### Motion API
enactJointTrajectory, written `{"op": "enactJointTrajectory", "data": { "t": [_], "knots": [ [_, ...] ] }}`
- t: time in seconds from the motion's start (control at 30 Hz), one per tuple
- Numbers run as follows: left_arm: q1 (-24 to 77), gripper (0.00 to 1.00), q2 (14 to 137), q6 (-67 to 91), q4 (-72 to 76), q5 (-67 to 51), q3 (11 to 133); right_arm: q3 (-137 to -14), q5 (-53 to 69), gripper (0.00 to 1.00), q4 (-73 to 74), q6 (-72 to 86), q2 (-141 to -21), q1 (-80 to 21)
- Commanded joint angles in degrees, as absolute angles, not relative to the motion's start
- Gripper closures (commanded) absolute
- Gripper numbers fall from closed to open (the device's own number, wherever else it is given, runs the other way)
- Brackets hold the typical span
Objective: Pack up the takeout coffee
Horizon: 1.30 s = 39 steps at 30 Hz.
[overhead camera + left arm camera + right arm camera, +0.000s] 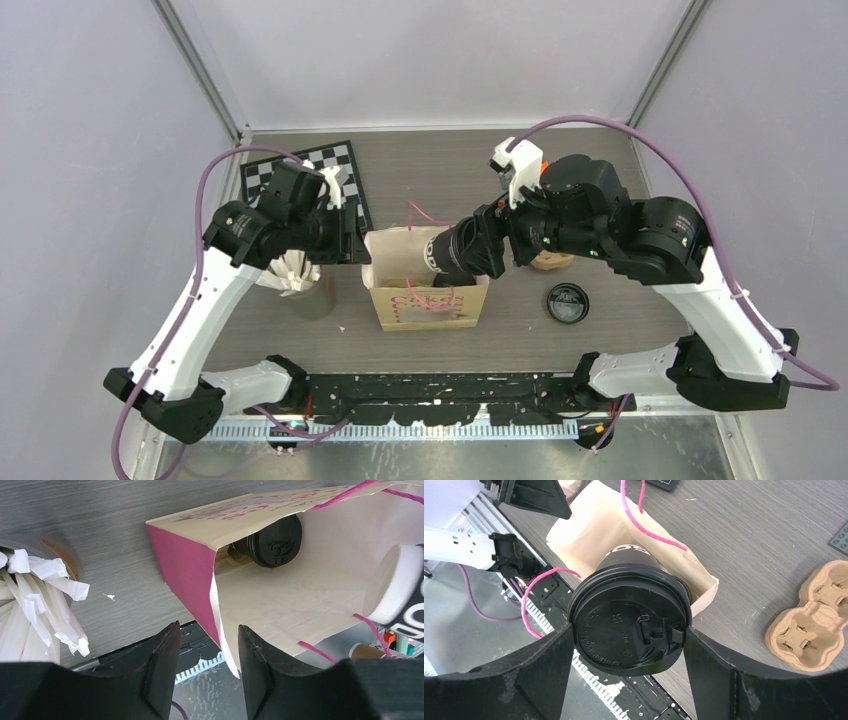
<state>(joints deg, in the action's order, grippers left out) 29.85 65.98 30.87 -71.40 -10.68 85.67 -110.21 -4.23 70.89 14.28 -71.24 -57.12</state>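
A tan paper bag [428, 303] with pink handles stands open at mid-table. My right gripper [628, 632] is shut on a takeout coffee cup [455, 255], its fingers pressing both sides of the black lid [621, 640]. That cup is tilted, and its white bottom [395, 582] is inside the bag's mouth. Another lidded coffee cup [275, 541] sits deep inside the bag [280, 605]. My left gripper [208, 627] is open at the bag's left rim. The rim's paper edge [225, 645] hangs between its fingers, close to the right finger [255, 670].
A grey cup of white sticks [300, 285] stands just left of the bag. A loose black lid [567, 302] lies to the bag's right. The brown cardboard carrier [814, 625] lies under my right arm. A checkered board [300, 172] is at the back left.
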Motion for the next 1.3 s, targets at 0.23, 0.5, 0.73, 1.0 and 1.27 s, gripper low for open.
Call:
{"op": "enactJointTrajectory", "data": {
  "t": [0.23, 0.5, 0.73, 1.0, 1.27],
  "knots": [
    [29.53, 0.53, 64.4, 28.77, -67.42, -11.37, 84.4, -106.7, -6.34, 0.21, 64.06, 9.1, -72.28, -61.47],
    [29.53, 0.63, 65.05, 27.36, -65.86, -11.68, 83.91, -105.63, -8.87, 0.21, 59.67, 1.4, -76.85, -64.07],
    [29.5, 0.87, 64.78, 25.4, -61.55, -14.13, 82.93, -104.65, -9.61, 0.21, 58.02, -4.7, -79.27, -65.26],
    [29.49, 1.0, 63.14, 22.59, -50.58, -18.89, 79.52, -97.35, -11.03, 0.22, 52.22, -10.3, -76.19, -65.39],
    [29.12, 0.84, 63.71, 24.4, -51.4, -18.6, 80.36, -95.83, -10.32, 0.22, 51.8, -12.9, -77.42, -65.47]
  ]
}}
